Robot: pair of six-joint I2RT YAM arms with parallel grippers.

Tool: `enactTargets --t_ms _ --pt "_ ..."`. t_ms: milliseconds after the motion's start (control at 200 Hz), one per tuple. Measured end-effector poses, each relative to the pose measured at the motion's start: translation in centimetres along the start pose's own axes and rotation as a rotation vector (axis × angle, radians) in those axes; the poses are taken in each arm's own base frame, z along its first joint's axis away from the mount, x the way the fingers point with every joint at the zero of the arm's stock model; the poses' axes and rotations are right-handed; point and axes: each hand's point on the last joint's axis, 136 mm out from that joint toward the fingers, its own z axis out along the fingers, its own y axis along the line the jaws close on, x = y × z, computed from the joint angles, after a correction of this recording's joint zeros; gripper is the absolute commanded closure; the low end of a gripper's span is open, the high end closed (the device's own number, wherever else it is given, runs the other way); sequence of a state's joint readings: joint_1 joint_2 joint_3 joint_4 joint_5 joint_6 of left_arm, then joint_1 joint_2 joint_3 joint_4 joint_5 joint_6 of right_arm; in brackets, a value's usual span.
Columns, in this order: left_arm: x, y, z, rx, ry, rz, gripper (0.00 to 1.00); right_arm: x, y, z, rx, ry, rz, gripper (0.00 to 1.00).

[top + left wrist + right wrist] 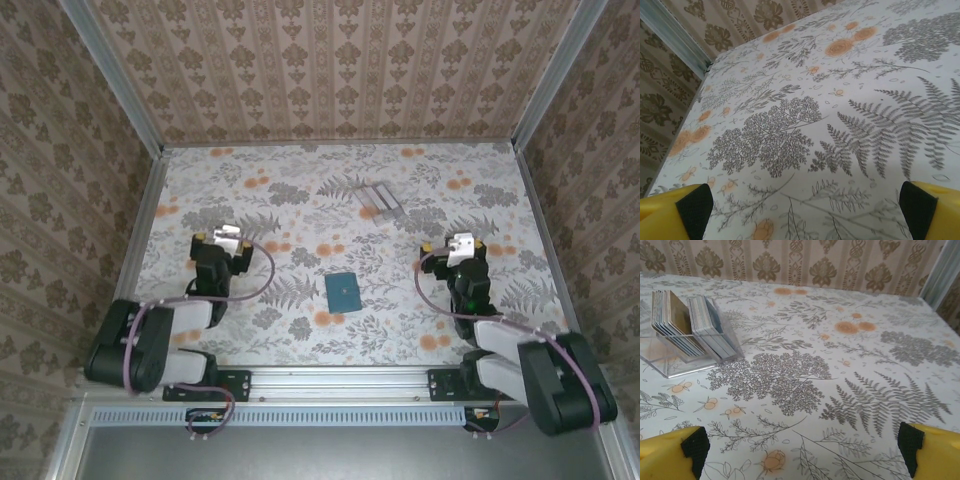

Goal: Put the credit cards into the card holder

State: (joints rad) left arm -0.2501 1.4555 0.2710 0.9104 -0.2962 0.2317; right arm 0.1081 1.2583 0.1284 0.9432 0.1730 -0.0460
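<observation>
So the card holder [343, 291] was lying flat on the table [390, 330], folded shut as far as I could tell. It sat roughly mid-table, a bit toward the near side, between the two arms and touching nothing, with plenty of bare floral cloth all round it.

The credit cards [378, 200] were further back, just right of centre. They stood on edge in two packs inside a clear tray [670, 367]. From the right wrist camera the packs leaned slightly, and open tabletop ran from there to the back wall [840, 265].

The left gripper [226, 240] was out over the left half of the table with its jaws spread wide and nothing held. In its wrist camera the yellow fingertips [670, 210] sat in the two bottom corners with tablecloth between them. It was fairly near the left metal rail [138, 235] where table meets wall, so that side was tighter.

The right gripper [462, 247] was the same deal over the right half: jaws wide apart and empty. It was well apart from both tray and holder, with a decent strip of cloth before the right rail [540, 225].
</observation>
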Motion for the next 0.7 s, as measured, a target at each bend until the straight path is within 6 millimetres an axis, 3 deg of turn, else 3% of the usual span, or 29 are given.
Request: enactTargets --t_ms 210,295,495,700 --pt "0.7 3.7 1.5 -0.053 -0.018 -0.126 0.0 0.4 0.2 3.6 -0.02 0.008 0.009 0.0" --pt "0.9 3.7 2.3 -0.015 0.004 -0.155 0.0 0.9 0.4 4.1 -0.026 0.04 0.006 0.0" --pt "-0.9 4.5 3.4 0.018 -0.018 -0.217 0.0 -2.2 -0.2 6.4 -0.033 0.015 0.044 0.0" --pt "-0.1 3.9 3.5 0.041 0.017 -0.23 0.0 -0.9 -0.5 6.5 -0.026 0.076 0.068 0.0"
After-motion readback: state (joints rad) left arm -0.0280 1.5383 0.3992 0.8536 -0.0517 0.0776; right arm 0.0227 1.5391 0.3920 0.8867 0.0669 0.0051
